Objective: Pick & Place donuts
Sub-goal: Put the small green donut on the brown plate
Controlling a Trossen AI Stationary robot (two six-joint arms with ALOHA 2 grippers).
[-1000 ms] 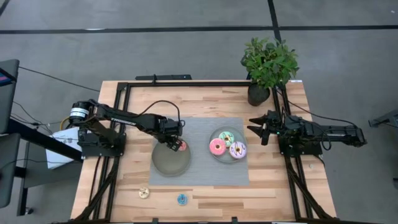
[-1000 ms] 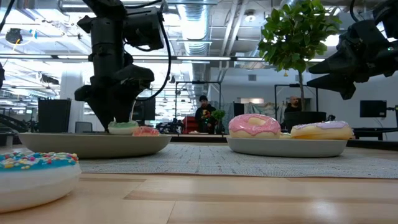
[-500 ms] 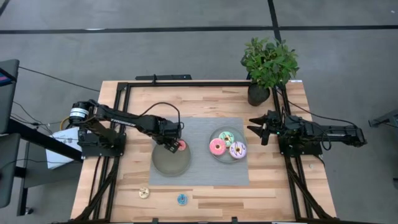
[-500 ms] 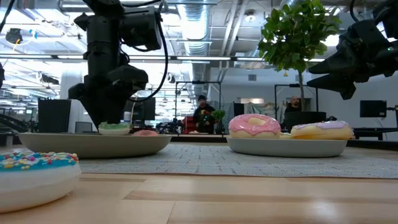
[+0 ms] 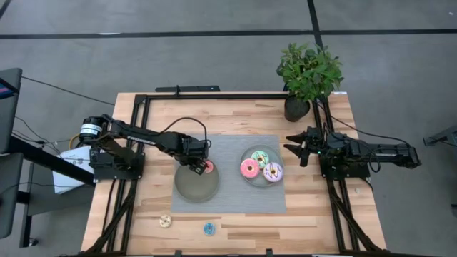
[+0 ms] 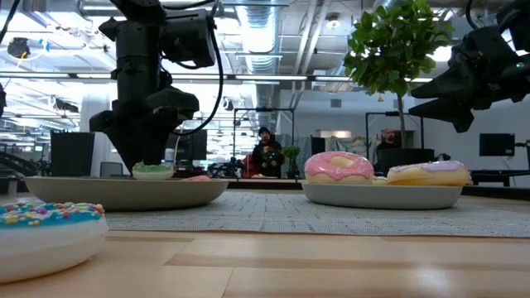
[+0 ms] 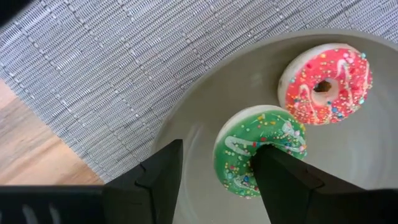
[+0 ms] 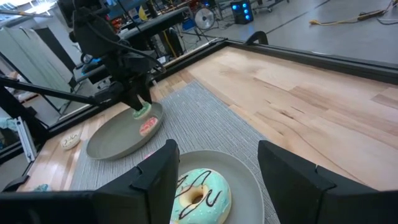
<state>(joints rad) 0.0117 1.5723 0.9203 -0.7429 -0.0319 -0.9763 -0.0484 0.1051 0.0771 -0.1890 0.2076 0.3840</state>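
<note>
A tiny green donut point(image 7: 239, 146) and a tiny red donut point(image 7: 325, 84) lie flat in the left grey-green plate point(image 5: 196, 187), near its far rim. My left gripper point(image 7: 217, 152) points straight down over the green one and is open: one finger stands clear outside the ring, the other covers its hole. The right plate point(image 5: 258, 181) holds a pink donut point(image 5: 249, 168), a green-white one point(image 5: 260, 158) and a white-purple one point(image 5: 273, 172). A cream donut point(image 5: 165, 221) and a blue one point(image 5: 208, 228) lie on the near wood. My right gripper point(image 5: 289, 145) waits open beside the right plate. My left gripper comes at the green donut from above. One fingertip point(image 7: 273, 168) stands over the ring's hole point(image 7: 264, 148) and hides it, so I cannot tell whether it touches. The other finger point(image 7: 163, 171) stands apart from the ring's outer edge. The donut rests on the plate.
Both plates stand on a grey woven mat point(image 5: 228, 150) in the table's middle. A potted plant point(image 5: 308, 75) stands at the far right corner. A black frame runs along the table's sides. People show in the room far behind.
The green donut, which stood a little higher above the plate's rim, has sunk into the plate and shifted slightly toward the table's left, away from the red donut. My left gripper has shifted the same way with it.
</note>
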